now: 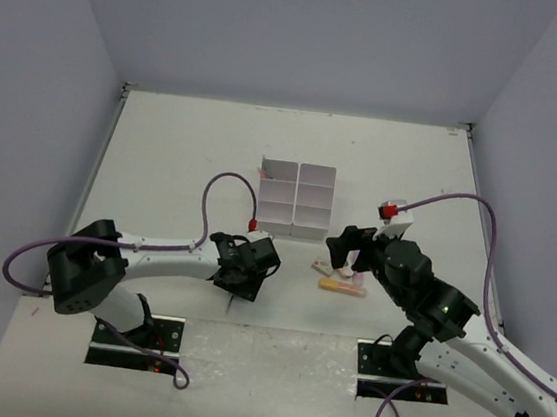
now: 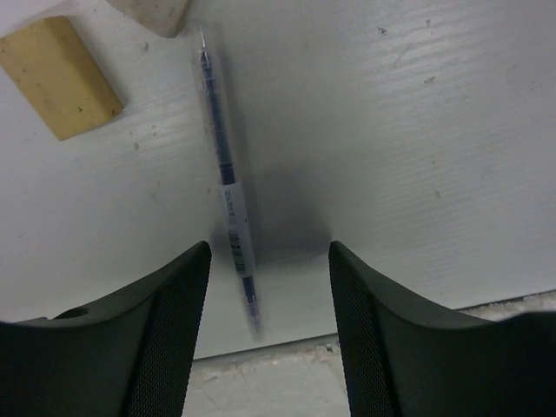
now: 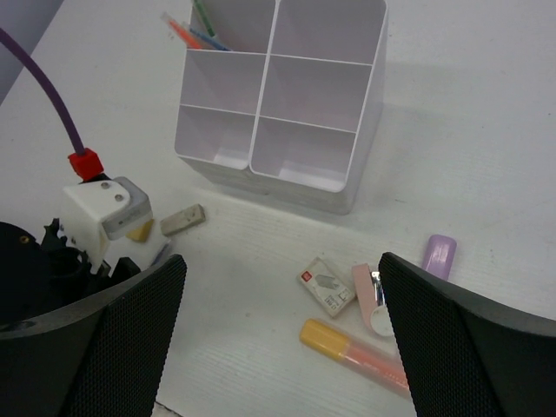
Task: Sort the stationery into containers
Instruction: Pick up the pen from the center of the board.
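Note:
The white six-compartment organizer (image 1: 295, 198) stands mid-table, and the right wrist view (image 3: 278, 95) shows thin pens (image 3: 187, 30) in its far-left compartment. My left gripper (image 1: 240, 280) is open and low over a thin blue-and-clear pen (image 2: 228, 187), whose near end lies between the fingertips of the left gripper (image 2: 269, 248). A tan eraser (image 2: 59, 76) and a grey eraser (image 2: 152, 10) lie just beyond the pen. My right gripper (image 1: 351, 255) is open and empty above an orange-capped pink marker (image 3: 352, 352), a small white box (image 3: 327, 285), a pink clip-like item (image 3: 369, 295) and a purple eraser (image 3: 439, 254).
The table's near edge (image 2: 287, 360) runs just under the left fingertips. The left arm's wrist camera and purple cable (image 3: 104, 208) sit at the left of the right wrist view. Grey walls enclose the table on three sides.

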Motion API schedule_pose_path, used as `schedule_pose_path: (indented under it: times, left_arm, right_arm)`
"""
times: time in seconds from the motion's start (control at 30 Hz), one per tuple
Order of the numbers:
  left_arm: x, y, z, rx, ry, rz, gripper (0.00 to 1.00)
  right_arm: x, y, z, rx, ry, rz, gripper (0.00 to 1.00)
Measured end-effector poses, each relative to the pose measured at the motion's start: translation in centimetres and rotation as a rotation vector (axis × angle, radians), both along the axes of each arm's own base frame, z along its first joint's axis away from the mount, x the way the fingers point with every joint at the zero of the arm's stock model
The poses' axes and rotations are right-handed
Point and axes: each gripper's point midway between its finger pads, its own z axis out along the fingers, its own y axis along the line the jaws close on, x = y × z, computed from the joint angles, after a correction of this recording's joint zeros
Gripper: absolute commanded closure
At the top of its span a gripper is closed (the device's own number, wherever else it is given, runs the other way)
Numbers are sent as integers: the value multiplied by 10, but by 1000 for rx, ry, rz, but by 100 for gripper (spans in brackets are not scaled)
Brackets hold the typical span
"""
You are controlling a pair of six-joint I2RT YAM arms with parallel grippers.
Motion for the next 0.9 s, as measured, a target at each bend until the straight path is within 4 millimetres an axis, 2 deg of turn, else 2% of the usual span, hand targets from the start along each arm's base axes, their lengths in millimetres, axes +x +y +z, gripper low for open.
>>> schedule_pose_path:
  times: [0.07,0.27,0.3,0.4,0.5,0.77,0.9]
  left_arm:
    - [1,-1,-7,20,10,-1,44]
    - [7,-5,-7,18,-12,-19,56]
    - [7,-5,-8,22,-13,-22,60]
    - [8,-5,-8,28,-15,-32,85]
    - [8,-4,-8,33,-15,-43,100]
    - [1,-8,-5,5,19,-88,100]
    - [-3,-22,14,-52,43,-186,100]
  right_arm:
    - [-1,3,-5,-10,13,13,6]
    - [1,7,-15,-43,36,26,7]
    - [1,8,-16,-45,36,27,7]
    - [2,8,-16,-46,33,30,7]
    - [2,9,-15,-46,29,32,7]
    - [0,3,-1,-20,-21,33,7]
    - [-2,-3,6,11,-54,22,7]
